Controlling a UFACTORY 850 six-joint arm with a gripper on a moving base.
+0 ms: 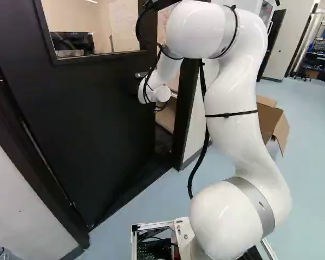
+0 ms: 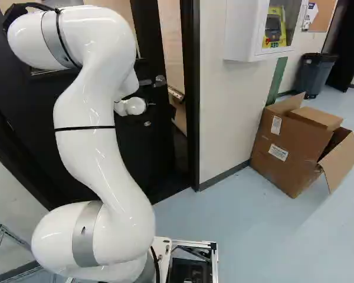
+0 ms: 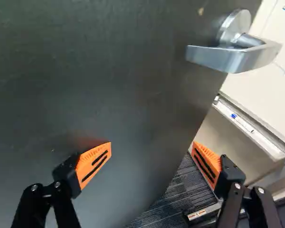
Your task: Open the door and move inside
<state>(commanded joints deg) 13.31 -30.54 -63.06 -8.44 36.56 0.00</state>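
Wrist view: end effector (image 3: 152,148) spread, empty.
Door (image 3: 85,85): ajar ahead of it.
Opening step: I'd push wider, then drive in.

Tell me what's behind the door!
Past the door: a whiteboard, a marker on a tray, and dark carpet. Through its window, a pale wall, a dark thing. It hides the rest.

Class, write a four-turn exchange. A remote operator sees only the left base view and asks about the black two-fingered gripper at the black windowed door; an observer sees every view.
Operator: Is the black gripper with orange pads open?
Observer: Yes, its fingers stand well apart.
Operator: Are they around the silver metal lever handle?
Observer: No, the wrist view shows it ahead of the fingers, not between them, on the black windowed door.
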